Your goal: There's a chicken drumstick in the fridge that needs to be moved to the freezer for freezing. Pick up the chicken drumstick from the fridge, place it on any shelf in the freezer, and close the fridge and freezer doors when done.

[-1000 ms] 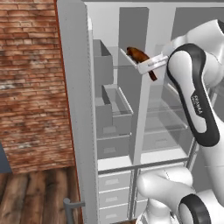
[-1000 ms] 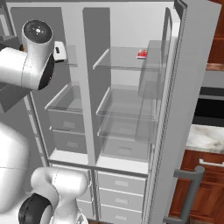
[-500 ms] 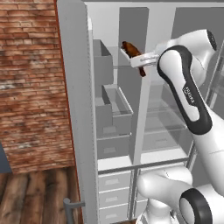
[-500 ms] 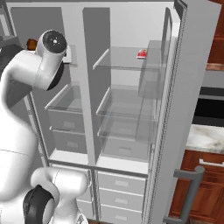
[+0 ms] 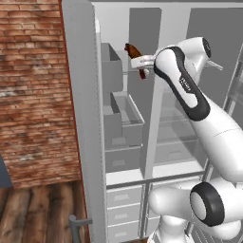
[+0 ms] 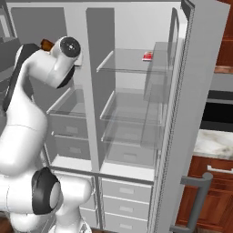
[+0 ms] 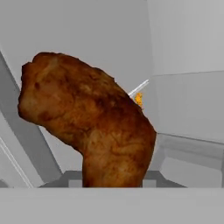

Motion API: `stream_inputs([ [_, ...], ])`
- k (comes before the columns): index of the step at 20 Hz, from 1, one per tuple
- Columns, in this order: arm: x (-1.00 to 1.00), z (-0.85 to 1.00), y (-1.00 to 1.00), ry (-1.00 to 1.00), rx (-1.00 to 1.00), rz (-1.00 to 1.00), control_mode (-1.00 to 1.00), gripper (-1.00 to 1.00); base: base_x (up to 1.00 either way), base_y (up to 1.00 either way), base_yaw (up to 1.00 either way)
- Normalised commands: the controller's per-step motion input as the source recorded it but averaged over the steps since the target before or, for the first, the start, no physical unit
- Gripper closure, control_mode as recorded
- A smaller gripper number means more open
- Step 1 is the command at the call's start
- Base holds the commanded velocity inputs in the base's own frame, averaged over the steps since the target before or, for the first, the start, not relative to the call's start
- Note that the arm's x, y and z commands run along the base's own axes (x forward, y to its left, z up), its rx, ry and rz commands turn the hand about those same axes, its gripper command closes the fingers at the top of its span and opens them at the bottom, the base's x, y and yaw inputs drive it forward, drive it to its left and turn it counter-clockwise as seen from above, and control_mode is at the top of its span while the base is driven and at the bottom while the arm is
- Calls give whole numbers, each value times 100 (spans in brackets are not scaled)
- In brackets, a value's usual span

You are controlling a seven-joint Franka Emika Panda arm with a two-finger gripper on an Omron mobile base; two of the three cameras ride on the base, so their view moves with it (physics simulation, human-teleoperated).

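My gripper (image 5: 138,61) is shut on the chicken drumstick (image 5: 133,50), a dark reddish-brown piece held high in the upper part of the freezer (image 5: 116,71), the narrow left compartment. In the right base view the drumstick (image 6: 45,44) peeks out behind my arm's wrist. In the hand view the drumstick (image 7: 89,127) looms close and hides the fingertips; grey freezer walls lie behind it. A clear shelf (image 6: 67,101) spans the freezer lower down. The fridge (image 6: 136,100), the wider compartment, stands open to the right. Both doors are open: the freezer door (image 5: 81,123) and the fridge door (image 6: 200,91).
A small flat red-and-white item (image 6: 147,56) lies on the fridge's top glass shelf. Grey bins (image 5: 124,116) sit in the freezer below my hand. A brick wall (image 5: 33,90) stands left of the unit, and wooden cabinets (image 6: 209,195) to the right.
My arm has carried the drumstick leftward and higher, from in front of the divider into the upper part of the freezer compartment. The grip has stayed closed.
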Motion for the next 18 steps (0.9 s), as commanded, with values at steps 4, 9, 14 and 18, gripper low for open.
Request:
stream_inputs([
  [4, 71, 0, 39, 16, -13, -11, -100, 100, 0, 0, 0],
  [9, 72, 0, 27, 14, -11, -12, -100, 100, 0, 0, 0],
  [14, 65, 0, 4, 10, -4, -5, -100, 100, 0, 0, 0],
  [18, 56, -3, 0, 4, -4, -2, -100, 100, 0, 0, 0],
])
